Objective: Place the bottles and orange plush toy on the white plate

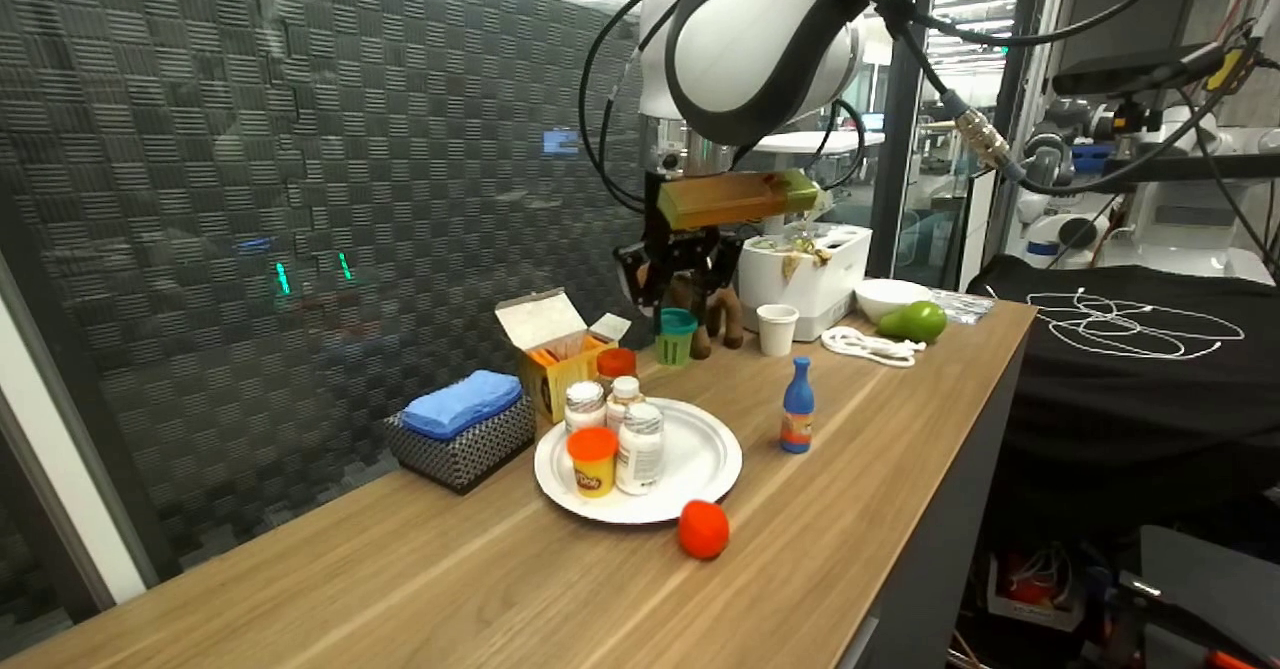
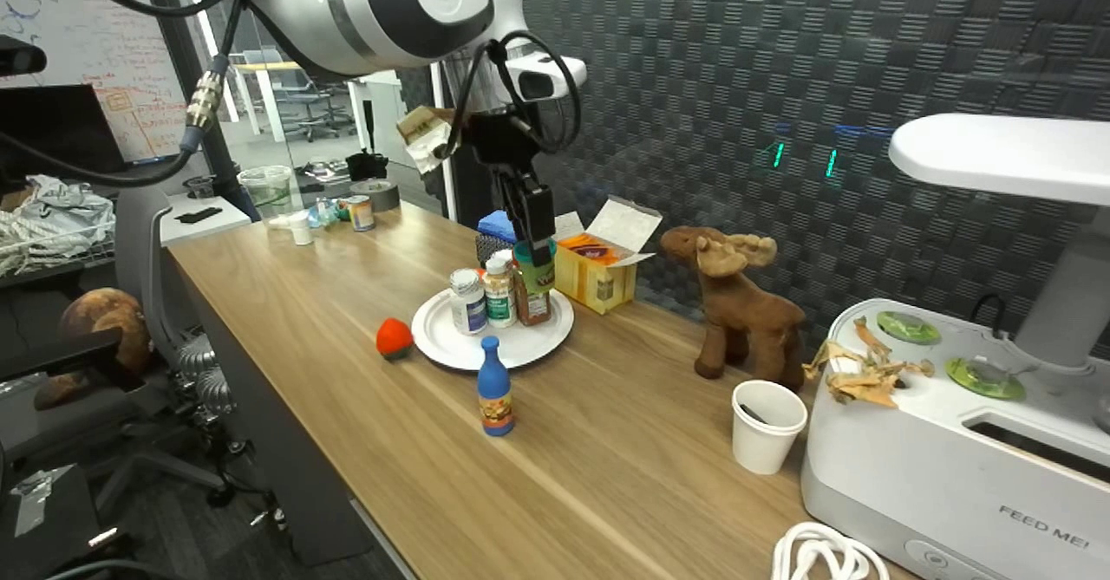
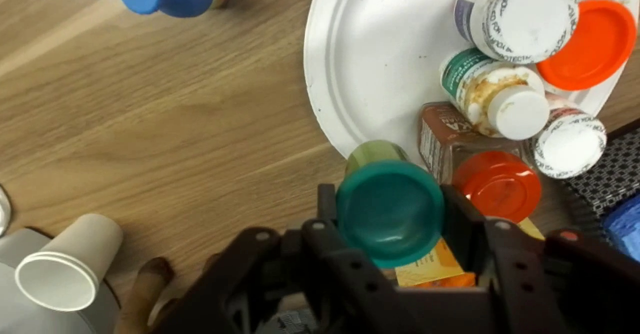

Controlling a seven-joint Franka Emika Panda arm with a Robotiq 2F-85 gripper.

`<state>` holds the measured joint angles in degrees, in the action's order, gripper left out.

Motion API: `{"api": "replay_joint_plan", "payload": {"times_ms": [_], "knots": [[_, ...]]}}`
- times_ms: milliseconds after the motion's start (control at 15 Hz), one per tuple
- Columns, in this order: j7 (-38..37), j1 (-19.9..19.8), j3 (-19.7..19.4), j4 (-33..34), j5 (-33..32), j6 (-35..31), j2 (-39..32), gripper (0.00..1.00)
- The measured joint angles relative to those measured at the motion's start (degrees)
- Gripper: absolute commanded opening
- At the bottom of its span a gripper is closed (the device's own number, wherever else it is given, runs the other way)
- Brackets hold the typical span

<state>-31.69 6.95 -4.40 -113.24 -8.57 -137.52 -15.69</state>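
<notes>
Wrist view: the gripper (image 3: 390, 201), spread only to lid width, clamps a teal-lidded green tub (image 3: 392, 234), roughly upright, presumably for setting down on its base; whether it hangs over the white plate (image 3: 380, 34) or just outside is uncertain. White supplement bottles (image 3: 532, 22), a red-lidded spice jar (image 3: 487, 174) and an orange-lidded Play-Doh tub (image 1: 593, 463) crowd one side of the plate, leaving bare surface, likely for more. In both exterior views the orange plush toy (image 1: 703, 529) lies just beside the plate, the blue bottle (image 1: 797, 411) near it.
</notes>
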Motion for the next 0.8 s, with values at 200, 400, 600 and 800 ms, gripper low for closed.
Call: {"api": "replay_joint_plan", "payload": {"times_ms": [200, 400, 600, 800], "knots": [[7.6, -0.5, 1.8, -1.1, 2.5, 1.3, 0.0, 0.29], [13.6, -0.6, 3.4, -2.8, 3.8, 3.9, -0.1, 0.29], [16.4, -0.6, 3.7, -3.6, 3.1, 5.8, -0.8, 0.29], [16.6, -0.8, 3.5, -3.6, 2.1, 5.8, -2.1, 0.29]]}}
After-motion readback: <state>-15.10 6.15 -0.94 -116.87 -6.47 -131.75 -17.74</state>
